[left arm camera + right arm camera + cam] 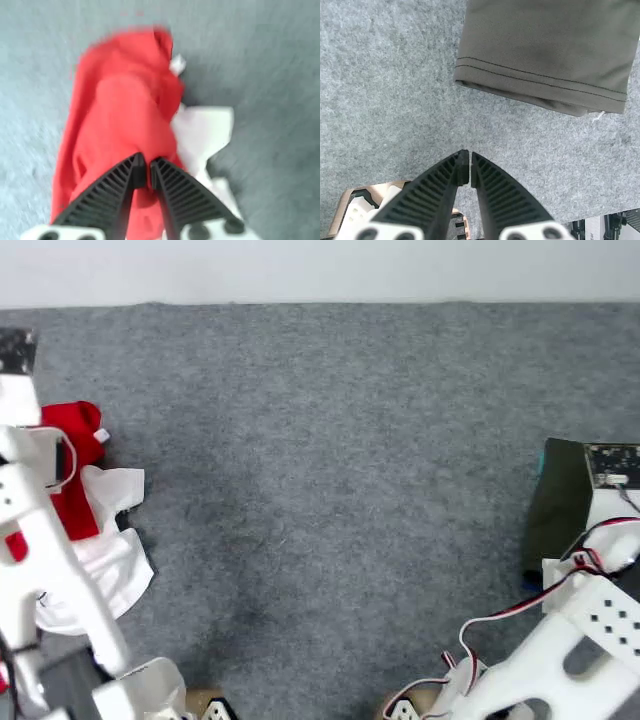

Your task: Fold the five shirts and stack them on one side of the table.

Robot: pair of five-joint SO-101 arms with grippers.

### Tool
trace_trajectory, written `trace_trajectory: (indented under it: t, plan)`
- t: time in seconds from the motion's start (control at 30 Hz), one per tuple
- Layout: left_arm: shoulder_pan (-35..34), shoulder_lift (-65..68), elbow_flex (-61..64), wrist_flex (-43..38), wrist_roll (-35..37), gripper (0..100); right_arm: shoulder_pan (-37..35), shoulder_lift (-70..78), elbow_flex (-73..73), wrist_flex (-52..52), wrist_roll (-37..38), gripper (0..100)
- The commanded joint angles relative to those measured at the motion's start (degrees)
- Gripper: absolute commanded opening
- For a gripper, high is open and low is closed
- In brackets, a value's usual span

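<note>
- I see the red shirt (78,510) at the table's left edge, long axis running far to near, draped over a white shirt (110,560).
- My left gripper (145,167) is clenched on the red cloth.
- My right gripper (470,160) is clenched on nothing over the grey mat (330,490), near a folded olive shirt (545,50) at the right edge.
- I count at least four shirts, with blue edges showing under the olive one.

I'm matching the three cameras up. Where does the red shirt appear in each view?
High view: red shirt at the table's left edge, overlapping the white shirt.
Left wrist view: red shirt in the middle, white shirt poking out beside it.
Right wrist view: this camera faces the olive shirt, at the high view's right edge.
Shared landmark: the white shirt for the first two; the grey felt throughout.
</note>
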Motion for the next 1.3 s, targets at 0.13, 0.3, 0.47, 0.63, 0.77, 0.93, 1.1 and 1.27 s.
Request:
trace_trajectory:
  t: [0.13, 0.3, 0.47, 0.63, 0.77, 0.93, 1.1, 1.27]
  plan:
    - [20.04, -13.89, -1.54, -0.44, 10.20, 1, -0.13, -1.54, -0.44, 2.33, -0.53, 0.9]
    - [35.60, -14.15, -1.45, -4.75, 11.16, 1, -0.13, -1.54, -0.44, 2.33, -0.35, 0.9]
    - [47.74, -13.71, -1.36, -10.46, 10.90, 1, -0.13, -1.54, -0.18, 2.33, -0.26, 0.9]
    - [49.41, -8.26, -1.54, -6.33, 10.81, 1, -0.13, -1.54, -0.18, 2.33, -0.26, 0.9]
    - [45.63, -3.43, -1.36, 1.49, 10.81, 2, -0.13, -1.54, -0.18, 2.33, -0.26, 0.9]
    - [42.46, 6.42, -1.36, 4.66, 10.81, 9, -0.13, -1.54, -0.09, 2.33, -0.26, 0.9]
    - [42.11, 19.08, -1.71, 3.60, 10.81, 17, -0.13, -1.54, -0.09, 2.33, -0.26, 0.9]
    - [38.68, 28.31, -2.59, 1.05, 10.73, 17, -0.13, -1.54, -0.09, 2.33, -0.44, 0.9]
